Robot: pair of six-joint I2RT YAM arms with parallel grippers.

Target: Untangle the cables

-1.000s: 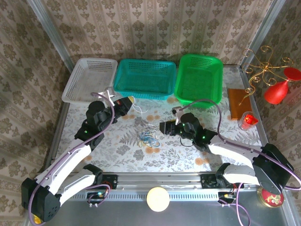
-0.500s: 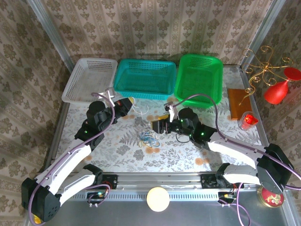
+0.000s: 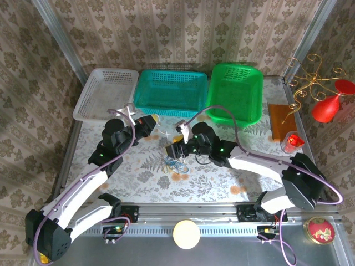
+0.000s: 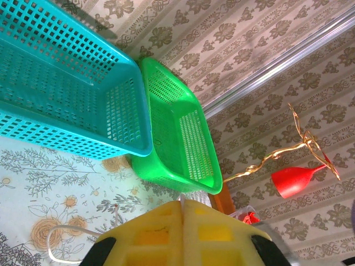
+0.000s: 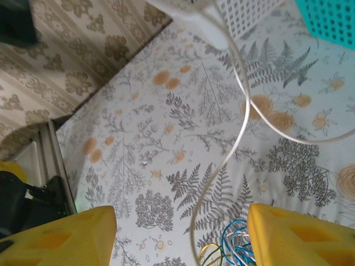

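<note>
While the left fingers (image 4: 152,238) are clenching tight on a thin white cable (image 5: 247,113), the right fingers (image 5: 66,235) are standing wide apart and grasping nothing. The right fingers are hovering over the clump of cables (image 3: 175,163), which is lying near the middle of the floral desk (image 3: 138,180), in front of the teal basket (image 3: 171,91). Blue and yellowish strands of the clump are showing between the right fingers at the lower edge of the right wrist view. The white cable is curving from the left fingers across the desk into the clump, and another stretch of it is trailing off to one side. The left fingers are sitting near the teal basket's front rim, apart from the clump. A white basket (image 3: 105,93) and a green basket (image 3: 236,94) are flanking the teal one along the far edge of the desk. The right fingers are not touching the clump.
</note>
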